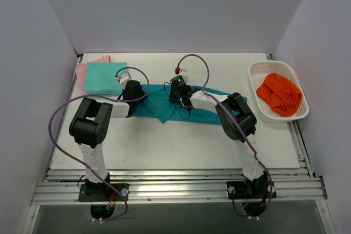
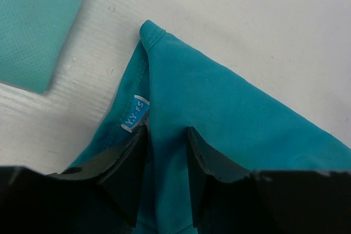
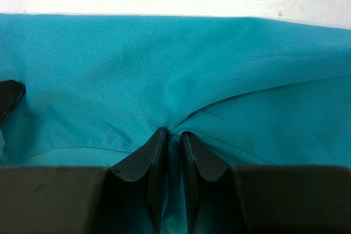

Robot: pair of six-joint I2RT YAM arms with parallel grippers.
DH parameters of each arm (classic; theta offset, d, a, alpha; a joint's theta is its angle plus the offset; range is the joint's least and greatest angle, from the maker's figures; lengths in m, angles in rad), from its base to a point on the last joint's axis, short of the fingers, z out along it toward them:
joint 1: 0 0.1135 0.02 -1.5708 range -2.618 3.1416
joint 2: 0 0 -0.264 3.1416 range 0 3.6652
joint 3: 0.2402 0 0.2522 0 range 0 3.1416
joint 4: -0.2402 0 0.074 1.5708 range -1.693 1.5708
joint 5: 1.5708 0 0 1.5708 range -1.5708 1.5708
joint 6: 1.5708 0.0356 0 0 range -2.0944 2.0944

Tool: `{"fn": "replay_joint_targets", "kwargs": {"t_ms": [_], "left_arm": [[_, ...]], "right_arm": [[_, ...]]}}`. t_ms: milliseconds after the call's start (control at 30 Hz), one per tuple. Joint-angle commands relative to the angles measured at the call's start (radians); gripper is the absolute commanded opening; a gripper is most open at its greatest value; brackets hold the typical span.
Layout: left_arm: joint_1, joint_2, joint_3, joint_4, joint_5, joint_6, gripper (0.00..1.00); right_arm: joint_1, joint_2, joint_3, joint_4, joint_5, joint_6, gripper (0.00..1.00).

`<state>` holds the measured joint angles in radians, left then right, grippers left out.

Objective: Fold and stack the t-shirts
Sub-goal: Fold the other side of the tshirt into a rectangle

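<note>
two hands meet the teal shirt (image 1: 164, 106), spread across the middle of the worktop (image 1: 181, 143). the right hand (image 3: 174, 133) is clamped on a pinch of it; the left hand (image 2: 164, 133) stands apart astride a fold beside the label (image 2: 135, 113).

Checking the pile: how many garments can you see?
4: teal tee mid-table, aqua tee folded far left, pink tee beneath it, orange garment in the basket; others may be hidden.

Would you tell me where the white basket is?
In the top view, the white basket sits at the table's far right, just right of the teal t-shirt.
</note>
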<state>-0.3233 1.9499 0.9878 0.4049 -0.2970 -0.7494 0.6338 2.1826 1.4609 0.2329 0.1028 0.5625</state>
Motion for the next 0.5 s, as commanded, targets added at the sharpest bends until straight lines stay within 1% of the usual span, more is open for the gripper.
{"fn": "replay_joint_targets", "kwargs": {"t_ms": [0, 200, 267, 300, 467], "left_arm": [[0.004, 0.015, 0.054, 0.034, 0.019, -0.014, 0.42], [0.004, 0.020, 0.078, 0.025, 0.009, -0.016, 0.29], [0.004, 0.018, 0.084, 0.023, 0.007, -0.016, 0.26], [0.004, 0.018, 0.089, 0.018, 0.003, -0.016, 0.23], [0.004, 0.027, 0.133, -0.005, 0.006, -0.011, 0.18]], "right_arm": [[-0.011, 0.031, -0.014, -0.023, -0.012, -0.016, 0.14], [-0.013, 0.042, -0.011, -0.017, -0.022, -0.015, 0.14], [-0.014, 0.045, -0.011, -0.017, -0.026, -0.015, 0.14], [-0.014, 0.046, -0.011, -0.015, -0.026, -0.015, 0.14], [-0.016, 0.046, -0.010, -0.014, -0.032, -0.016, 0.14]]}}
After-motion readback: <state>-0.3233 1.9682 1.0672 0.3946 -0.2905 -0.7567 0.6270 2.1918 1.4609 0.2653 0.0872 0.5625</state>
